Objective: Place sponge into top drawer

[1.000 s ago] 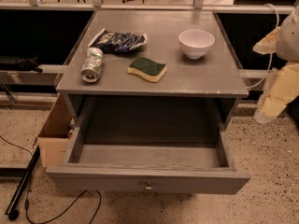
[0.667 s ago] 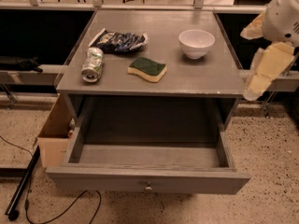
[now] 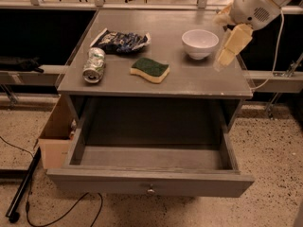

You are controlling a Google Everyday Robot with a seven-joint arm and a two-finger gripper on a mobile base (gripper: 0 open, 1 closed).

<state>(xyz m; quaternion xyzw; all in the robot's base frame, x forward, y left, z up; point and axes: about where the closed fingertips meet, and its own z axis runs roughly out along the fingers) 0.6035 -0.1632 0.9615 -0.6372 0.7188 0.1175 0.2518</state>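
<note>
The sponge (image 3: 150, 69), pale yellow with a dark green top, lies flat on the grey cabinet top (image 3: 189, 79), left of centre. The top drawer (image 3: 150, 182) is pulled out wide below it, its inside bare, with a small round knob at the front. My gripper (image 3: 226, 48) hangs from the arm at the upper right, above the cabinet's right edge, just right of the white bowl (image 3: 200, 42). It holds nothing and is well to the right of the sponge.
A crushed can (image 3: 94, 65) lies on its side at the left of the top. A dark blue snack bag (image 3: 120, 40) lies behind it. A brown cardboard box (image 3: 56, 138) stands on the floor to the drawer's left. Cables run across the speckled floor.
My arm and gripper have moved left and farther from the camera, from beside the cabinet's right side to above its right edge near the bowl. The sponge and drawer have not moved.
</note>
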